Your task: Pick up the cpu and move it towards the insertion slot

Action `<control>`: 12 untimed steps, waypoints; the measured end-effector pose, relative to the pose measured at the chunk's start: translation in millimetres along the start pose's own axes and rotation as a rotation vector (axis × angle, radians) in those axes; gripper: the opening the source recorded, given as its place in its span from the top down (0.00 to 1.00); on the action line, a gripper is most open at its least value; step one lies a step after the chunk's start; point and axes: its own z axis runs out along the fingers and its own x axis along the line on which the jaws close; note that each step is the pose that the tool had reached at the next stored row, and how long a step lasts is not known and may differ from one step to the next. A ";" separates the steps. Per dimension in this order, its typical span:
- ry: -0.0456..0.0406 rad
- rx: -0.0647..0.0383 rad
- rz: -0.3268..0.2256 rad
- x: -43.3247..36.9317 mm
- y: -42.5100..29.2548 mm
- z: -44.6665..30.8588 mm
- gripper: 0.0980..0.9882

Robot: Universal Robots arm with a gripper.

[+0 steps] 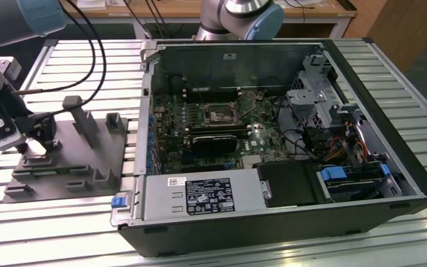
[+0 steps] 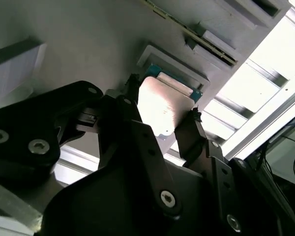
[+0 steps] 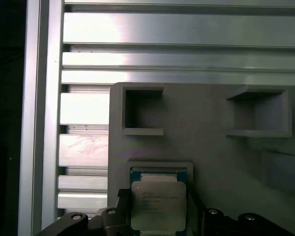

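The cpu point(image 3: 159, 205) is clamped between the two black fingers of the pincer point(image 2: 163, 105). The pincer is closed to the chip's width and grips opposite edges, so the flat silvery lid stays untouched. The chip still sits in its shallow square pocket point(image 3: 160, 164) in the grey fixture block point(image 1: 65, 167), a matte plastic slab whose posts and recesses are shaped to seat parts. The block rests on the ribbed aluminium desk point(image 1: 87, 61), beside the open computer case point(image 1: 273, 233). The insertion slot point(image 1: 219, 115), a metal-framed square with a dark centre, lies well apart from the block, inside that case.
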 end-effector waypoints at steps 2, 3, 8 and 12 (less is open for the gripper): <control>0.0000 0.000 0.000 0.0 0.0 0.0 0.50; 0.0002 0.001 0.000 0.1 0.0 -0.1 0.50; 0.0002 0.001 0.000 0.6 0.1 -3.4 0.50; 0.0003 0.001 0.000 1.0 0.3 -7.2 0.50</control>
